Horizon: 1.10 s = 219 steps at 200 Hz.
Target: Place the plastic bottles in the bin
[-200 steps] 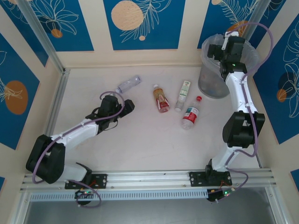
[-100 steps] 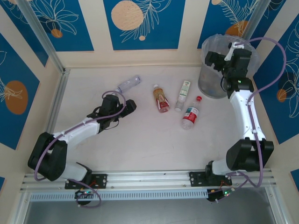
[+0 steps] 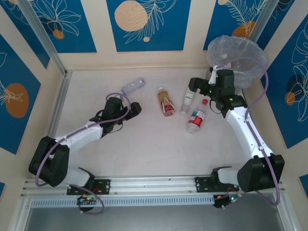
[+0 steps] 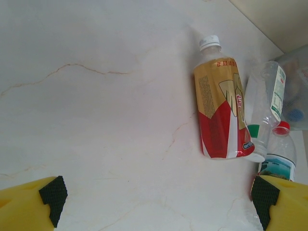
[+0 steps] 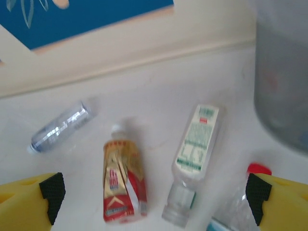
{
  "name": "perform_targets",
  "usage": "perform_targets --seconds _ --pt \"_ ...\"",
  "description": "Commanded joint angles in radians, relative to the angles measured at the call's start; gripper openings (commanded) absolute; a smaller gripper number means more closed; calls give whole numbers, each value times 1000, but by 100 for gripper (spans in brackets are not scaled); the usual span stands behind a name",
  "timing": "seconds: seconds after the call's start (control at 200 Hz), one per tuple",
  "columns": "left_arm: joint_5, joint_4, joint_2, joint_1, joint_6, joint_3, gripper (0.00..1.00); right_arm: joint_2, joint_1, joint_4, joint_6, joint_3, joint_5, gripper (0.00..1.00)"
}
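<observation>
Four plastic bottles lie on the pale table: a plain clear one [image 3: 132, 86], an orange-red labelled one [image 3: 166, 102], a green-white one [image 3: 188, 98] and a red-capped one [image 3: 197, 116]. The bin [image 3: 250, 50], lined with a crinkly clear bag, stands at the back right. My right gripper [image 3: 194, 86] hangs open above the green-white bottle [image 5: 195, 144], holding nothing. My left gripper [image 3: 134, 109] is open and empty, low over the table left of the orange-red bottle [image 4: 219, 110]. The right wrist view takes in the clear bottle [image 5: 60, 126] and the orange-red bottle [image 5: 122, 180].
Blue-patterned walls close the table at the back and sides. A metal rail [image 3: 57, 108] runs along the left edge. The bin's grey wall [image 5: 284, 72] rises close to the right of my right gripper. Bare tabletop [image 3: 144, 149] lies in front of the bottles.
My right arm has swung away from above the bin, down and to the left, over the bottles. The left arm has barely moved. The bottles lie where they were.
</observation>
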Motion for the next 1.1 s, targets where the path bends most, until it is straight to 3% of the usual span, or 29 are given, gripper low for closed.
perform_targets --seconds 0.0,0.17,0.265,0.365,0.535,0.88,1.09 --pt "18 29 21 -4 9 5 99 20 2 -29 70 -50 20 98" --pt "21 35 23 -6 4 0 100 109 9 -62 129 -86 63 97" --pt "18 26 23 -6 7 1 100 185 9 -128 133 -56 101 88" --pt "14 24 21 -6 5 -2 100 247 10 -157 126 -37 134 85" --pt "15 23 25 -6 5 1 100 342 -5 -199 143 -1 210 88" --pt "7 4 27 -5 9 9 100 490 -64 -238 159 68 153 98" --pt "8 1 39 -6 2 16 100 548 -50 -237 168 83 105 98"
